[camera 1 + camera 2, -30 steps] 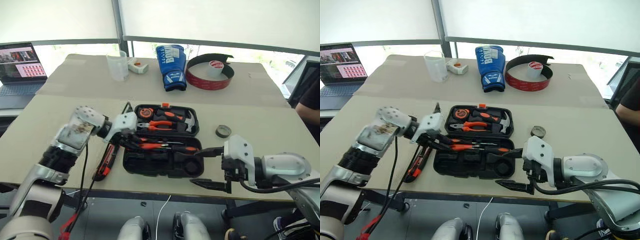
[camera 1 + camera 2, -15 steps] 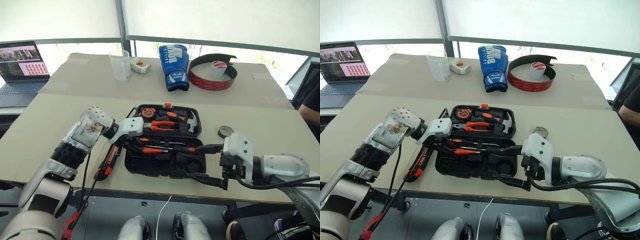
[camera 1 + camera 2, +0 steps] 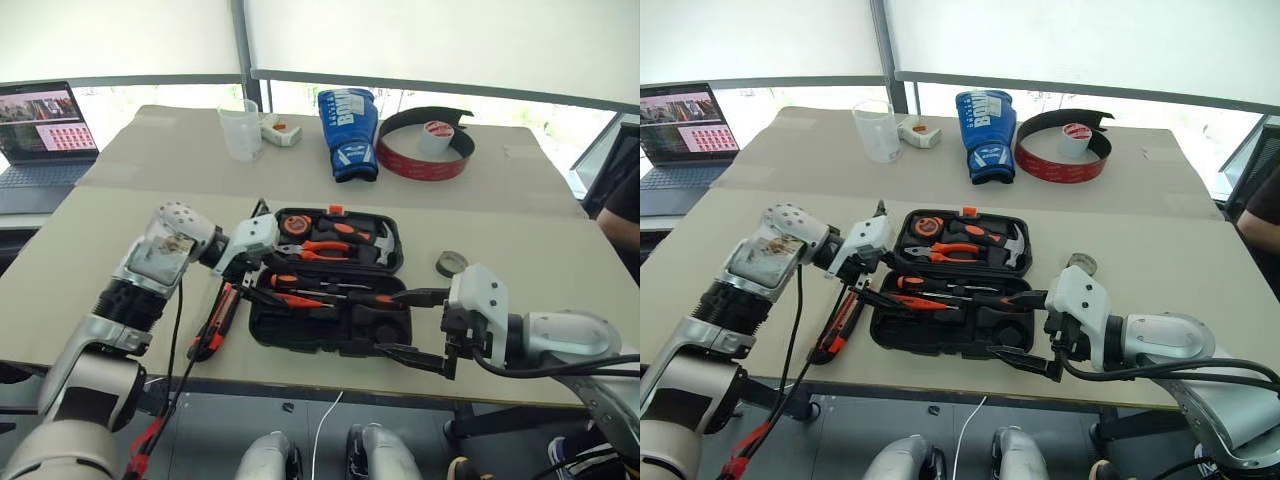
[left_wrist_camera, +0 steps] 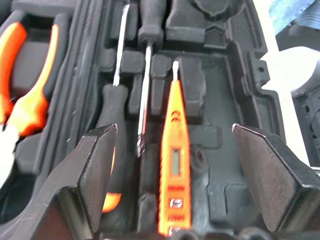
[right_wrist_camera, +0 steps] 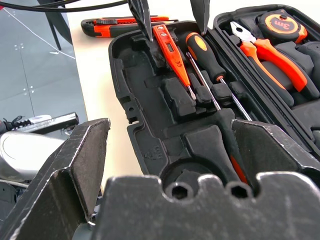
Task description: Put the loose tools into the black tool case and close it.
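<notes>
1. Head views: black tool case lying open at frame centre on the tabletop. Utility knife loose on the tabletop just left of the case. Small dark tape roll loose at centre right, apart from the case. Left end effector over the case's left edge, fingers spread, holding nothing. Right end effector at the case's lower right corner, spread.
2. Left wrist view: slim all-orange voltage tester lying in the case at frame centre, between the spread fingers, untouched. Black-and-orange screwdrivers alongside, left of centre.
3. Right wrist view: both fingers wide apart at lower frame, empty. Pliers seated in the case at upper right.
</notes>
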Available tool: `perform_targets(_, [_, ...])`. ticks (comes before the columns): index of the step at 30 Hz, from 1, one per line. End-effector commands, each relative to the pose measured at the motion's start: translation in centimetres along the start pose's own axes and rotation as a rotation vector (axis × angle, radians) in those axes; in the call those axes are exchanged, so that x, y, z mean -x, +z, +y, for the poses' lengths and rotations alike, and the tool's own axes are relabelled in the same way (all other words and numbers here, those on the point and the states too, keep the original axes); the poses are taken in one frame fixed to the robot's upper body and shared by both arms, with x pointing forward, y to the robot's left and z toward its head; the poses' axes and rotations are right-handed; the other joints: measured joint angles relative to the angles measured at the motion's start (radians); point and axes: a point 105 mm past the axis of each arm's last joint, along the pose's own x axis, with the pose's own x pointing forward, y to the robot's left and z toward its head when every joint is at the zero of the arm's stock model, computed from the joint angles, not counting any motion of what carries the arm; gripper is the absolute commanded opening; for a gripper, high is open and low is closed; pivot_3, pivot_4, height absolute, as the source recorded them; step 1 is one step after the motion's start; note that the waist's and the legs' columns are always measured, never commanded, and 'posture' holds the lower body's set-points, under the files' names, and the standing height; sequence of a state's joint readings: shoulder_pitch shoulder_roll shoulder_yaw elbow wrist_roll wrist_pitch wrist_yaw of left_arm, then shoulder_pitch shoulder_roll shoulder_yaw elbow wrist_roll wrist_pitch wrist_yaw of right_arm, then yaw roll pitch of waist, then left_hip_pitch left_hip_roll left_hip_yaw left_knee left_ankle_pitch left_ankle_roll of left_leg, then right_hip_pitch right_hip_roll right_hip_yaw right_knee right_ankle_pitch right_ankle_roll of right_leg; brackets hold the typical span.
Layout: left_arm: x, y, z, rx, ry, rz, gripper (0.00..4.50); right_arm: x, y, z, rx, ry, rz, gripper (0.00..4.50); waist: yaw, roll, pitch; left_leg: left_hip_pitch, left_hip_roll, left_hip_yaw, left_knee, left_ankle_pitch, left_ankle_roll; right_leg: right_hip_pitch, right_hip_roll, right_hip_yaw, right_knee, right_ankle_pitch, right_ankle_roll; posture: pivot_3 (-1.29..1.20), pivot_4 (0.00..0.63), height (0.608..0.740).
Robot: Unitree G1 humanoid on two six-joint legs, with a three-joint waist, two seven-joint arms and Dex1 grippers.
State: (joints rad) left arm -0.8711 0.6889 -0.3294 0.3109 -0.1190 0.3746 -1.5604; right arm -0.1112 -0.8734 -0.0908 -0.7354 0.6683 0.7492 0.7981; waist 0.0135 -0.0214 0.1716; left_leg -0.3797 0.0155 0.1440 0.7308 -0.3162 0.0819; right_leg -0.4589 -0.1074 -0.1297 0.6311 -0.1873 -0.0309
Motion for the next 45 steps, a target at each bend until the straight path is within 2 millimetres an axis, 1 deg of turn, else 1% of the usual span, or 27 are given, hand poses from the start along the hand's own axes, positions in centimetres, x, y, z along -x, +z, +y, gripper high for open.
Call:
perform_targets(1, [0.8,0.9,0.3,-0.039,0.025,-0.013,3.72,0.3,1.0,-0.1,0.028,-0.009,-0.037,4.50,0.000,0.000,0.000,0.000,0.000,0.000,0.000,0.000,0.000,0.000,0.000,0.000,0.000,0.000,0.000,0.00,0.150,0.727])
perform_targets(2, [0.7,0.9,0.3,-0.043,0.029,-0.012,3.72,0.3,1.1,-0.2,0.029,-0.009,-0.037,4.50,0.000,0.000,0.000,0.000,0.000,0.000,0.000,0.000,0.000,0.000,0.000,0.000,0.000,0.000,0.000,0.00,0.150,0.727])
perform_targets(3, [0.6,0.9,0.4,-0.044,0.031,-0.010,3.36,0.3,1.1,-0.2,0.030,-0.010,-0.037,4.50,0.000,0.000,0.000,0.000,0.000,0.000,0.000,0.000,0.000,0.000,0.000,0.000,0.000,0.000,0.000,0.00,0.150,0.727])
perform_targets(4, [0.6,0.9,0.4,-0.047,0.031,-0.010,3.10,0.3,1.1,-0.3,0.031,-0.010,-0.037,4.50,0.000,0.000,0.000,0.000,0.000,0.000,0.000,0.000,0.000,0.000,0.000,0.000,0.000,0.000,0.000,0.00,0.150,0.727])
perform_targets(6, [0.8,0.7,0.6,-0.049,0.037,-0.007,2.32,0.3,1.2,-0.3,0.031,-0.011,-0.039,4.50,0.000,0.000,0.000,0.000,0.000,0.000,0.000,0.000,0.000,0.000,0.000,0.000,0.000,0.000,0.000,0.00,0.150,0.727])
perform_targets(7, [0.9,0.6,0.6,-0.049,0.038,-0.006,2.01,0.3,1.2,-0.3,0.031,-0.012,-0.039,4.50,0.000,0.000,0.000,0.000,0.000,0.000,0.000,0.000,0.000,0.000,0.000,0.000,0.000,0.000,0.000,0.00,0.150,0.727])
perform_targets(8, [1.0,0.5,0.5,-0.057,0.034,-0.002,1.58,0.3,1.2,-0.3,0.031,-0.012,-0.039,4.50,0.000,0.000,0.000,0.000,0.000,0.000,0.000,0.000,0.000,0.000,0.000,0.000,0.000,0.000,0.000,0.00,0.150,0.727])
perform_targets(9, [1.0,0.4,0.3,-0.068,0.026,-0.004,1.31,0.3,1.2,-0.3,0.029,-0.013,-0.039,4.50,0.000,0.000,0.000,0.000,0.000,0.000,0.000,0.000,0.000,0.000,0.000,0.000,0.000,0.000,0.000,0.00,0.150,0.727])
perform_targets(11, [1.0,0.4,0.1,-0.079,0.015,-0.025,0.46,0.4,1.2,-0.4,0.027,-0.016,-0.039,4.50,0.000,0.000,0.000,0.000,0.000,0.000,0.000,0.000,0.000,0.000,0.000,0.000,0.000,0.000,0.000,0.00,0.150,0.727])
perform_targets(12, [0.9,0.3,0.0,-0.080,0.014,-0.034,0.12,0.4,1.2,-0.4,0.026,-0.017,-0.039,4.50,0.000,0.000,0.000,0.000,0.000,0.000,0.000,0.000,0.000,0.000,0.000,0.000,0.000,0.000,0.000,0.00,0.150,0.727])
perform_targets(13, [0.9,0.1,-0.1,-0.085,0.012,-0.040,0.05,0.4,1.2,-0.4,0.024,-0.017,-0.039,4.50,0.000,0.000,0.000,0.000,0.000,0.000,0.000,0.000,0.000,0.000,0.000,0.000,0.000,0.000,0.000,0.00,0.150,0.727])
perform_targets(17, [0.1,-0.4,-0.7,-0.086,0.012,-0.090,0.05,0.4,1.3,-0.4,0.021,-0.019,-0.039,4.50,-0.001,0.000,0.000,0.000,0.000,0.000,0.000,0.000,0.000,0.000,-0.001,0.000,0.000,0.000,0.000,0.00,0.150,0.727])
perform_targets(19, [-0.4,-0.5,-0.6,-0.079,0.029,-0.108,0.05,0.4,1.3,-0.4,0.019,-0.020,-0.040,4.50,-0.001,0.000,0.000,0.000,0.000,0.000,0.000,0.000,0.000,0.000,-0.001,0.000,0.000,0.000,0.000,0.00,0.150,0.727])
perform_targets(23, [-1.1,-1.4,-0.3,-0.080,0.060,-0.088,0.05,0.4,1.5,-0.5,0.014,-0.020,-0.043,4.50,0.001,0.000,0.000,0.000,0.000,0.000,0.000,0.000,0.000,0.000,-0.001,0.000,0.000,0.000,0.000,0.00,0.150,0.727])
perform_targets(31, [-2.0,-1.6,-0.1,-0.071,0.065,-0.107,0.05,0.4,1.6,-0.5,0.004,-0.014,-0.044,4.50,0.000,0.000,0.000,0.000,0.000,0.000,0.000,0.000,0.000,0.000,-0.001,0.000,0.000,0.001,0.000,0.00,0.150,0.727])
perform_targets(37, [-2.8,-2.0,-0.6,-0.064,0.043,-0.104,0.05,0.4,1.7,-0.6,0.003,-0.016,-0.050,4.50,0.000,0.000,0.000,0.000,0.000,0.000,0.000,0.000,0.000,0.000,-0.001,0.000,0.000,0.001,0.000,0.00,0.150,0.727])
perform_targets(45, [-3.2,-3.6,-1.2,-0.055,0.047,-0.072,0.05,0.4,2.0,-1.0,-0.007,-0.025,-0.069,4.50,-0.001,0.000,-0.001,0.002,0.000,0.000,0.000,0.000,0.000,0.001,-0.001,0.000,0.000,0.001,0.000,0.00,0.150,0.727])
